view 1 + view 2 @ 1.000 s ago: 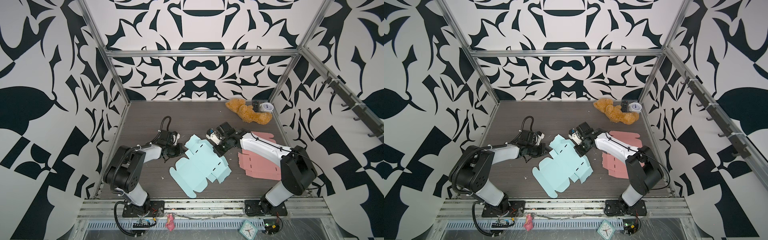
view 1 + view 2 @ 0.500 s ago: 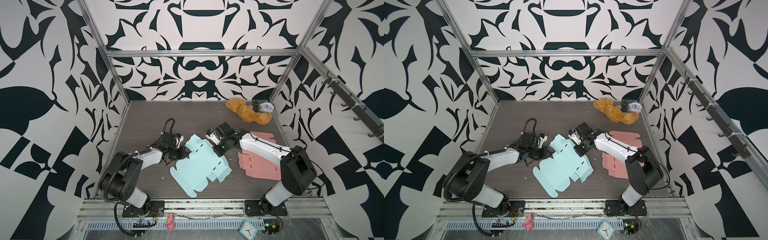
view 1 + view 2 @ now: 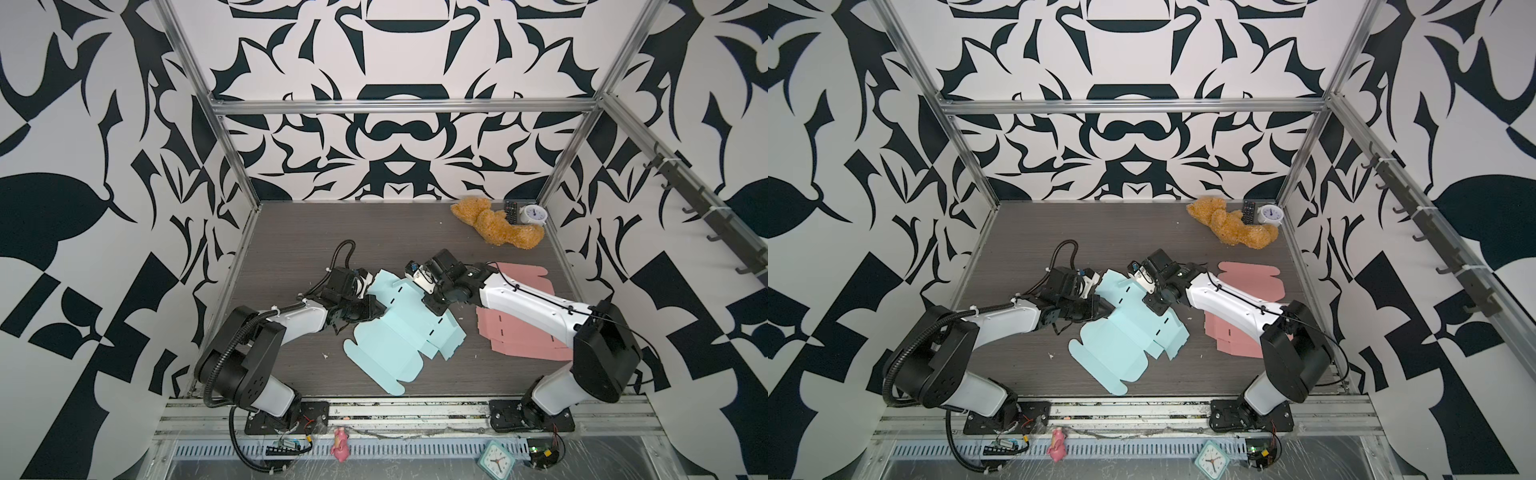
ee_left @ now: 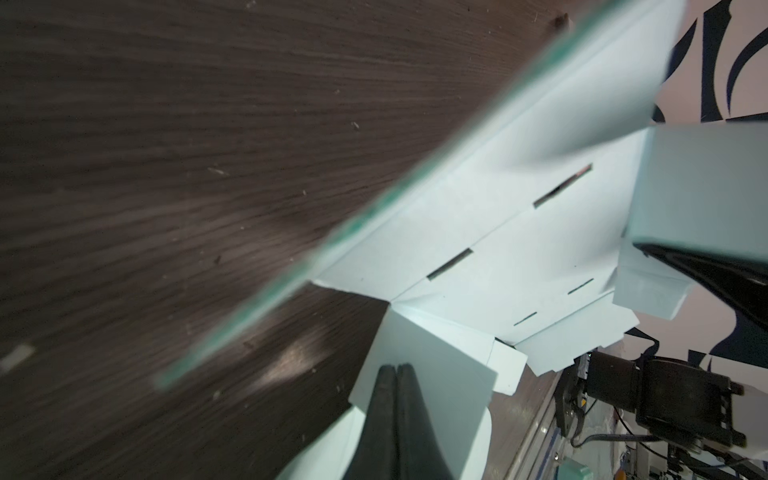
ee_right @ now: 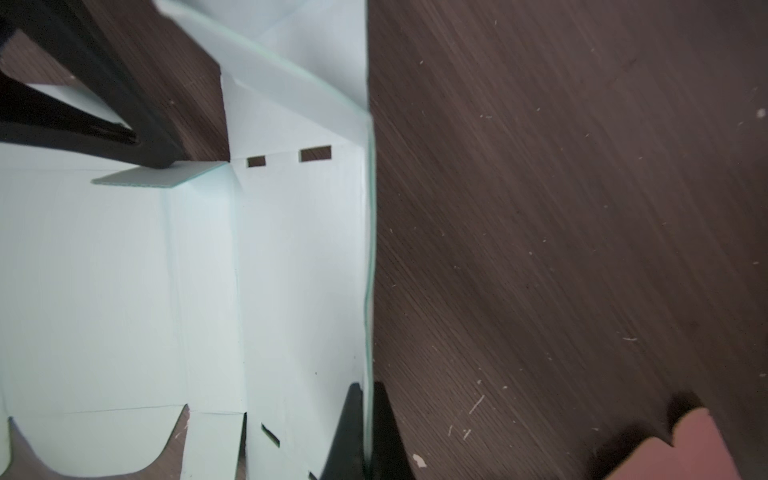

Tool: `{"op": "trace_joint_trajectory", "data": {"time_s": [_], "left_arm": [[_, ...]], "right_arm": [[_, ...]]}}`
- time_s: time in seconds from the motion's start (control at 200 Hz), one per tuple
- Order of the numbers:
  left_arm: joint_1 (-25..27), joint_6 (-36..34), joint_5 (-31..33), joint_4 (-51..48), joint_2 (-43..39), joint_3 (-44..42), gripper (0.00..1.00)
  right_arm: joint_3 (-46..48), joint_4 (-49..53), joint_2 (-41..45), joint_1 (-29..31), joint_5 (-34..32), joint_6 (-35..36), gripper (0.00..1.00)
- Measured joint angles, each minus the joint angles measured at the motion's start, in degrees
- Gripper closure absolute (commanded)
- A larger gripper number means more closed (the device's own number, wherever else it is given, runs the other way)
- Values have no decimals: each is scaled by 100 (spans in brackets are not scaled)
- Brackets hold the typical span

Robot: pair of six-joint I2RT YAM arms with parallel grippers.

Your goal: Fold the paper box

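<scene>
early days on this one, by my read. the blue box blank [image 3: 399, 332] lies mid-tabletop [image 3: 311, 232], between the two arms, and most of it is flat: the wide panels and the rounded tab nearest me lie spread out, and no walls are locked. only the far strip with the slots and a small side flap are lifted, standing up off the wood in the right wrist view. raising the sides, tucking the flaps and closing the lid all look left to do.

both arms reach low and inward, wrists well above the tabletop. the left pincer [image 4: 397, 370] is closed tight, its tips apparently nipping a small side flap on the blank's left edge. the right pincer [image 5: 365, 390] is closed too, its fingers [image 5: 349, 415] clamped either side of the raised far edge. the pink blanks [image 3: 523, 336] lie flat under the right arm, untouched.
</scene>
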State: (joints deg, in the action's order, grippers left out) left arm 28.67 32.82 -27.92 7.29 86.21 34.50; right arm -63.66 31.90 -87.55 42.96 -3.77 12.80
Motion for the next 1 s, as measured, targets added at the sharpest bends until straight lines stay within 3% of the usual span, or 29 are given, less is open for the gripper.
{"op": "trace_joint_trajectory", "data": {"time_s": [0.575,1.0], "left_arm": [[-815,-286,-229,17,-918,-109,99],[-1731,-431,-487,-1005,-1384,393,91]], "right_arm": [[323,-1001,-33,1191,-2369,1513,100],[385,-1591,-472,1499,-3134,2262,100]]}}
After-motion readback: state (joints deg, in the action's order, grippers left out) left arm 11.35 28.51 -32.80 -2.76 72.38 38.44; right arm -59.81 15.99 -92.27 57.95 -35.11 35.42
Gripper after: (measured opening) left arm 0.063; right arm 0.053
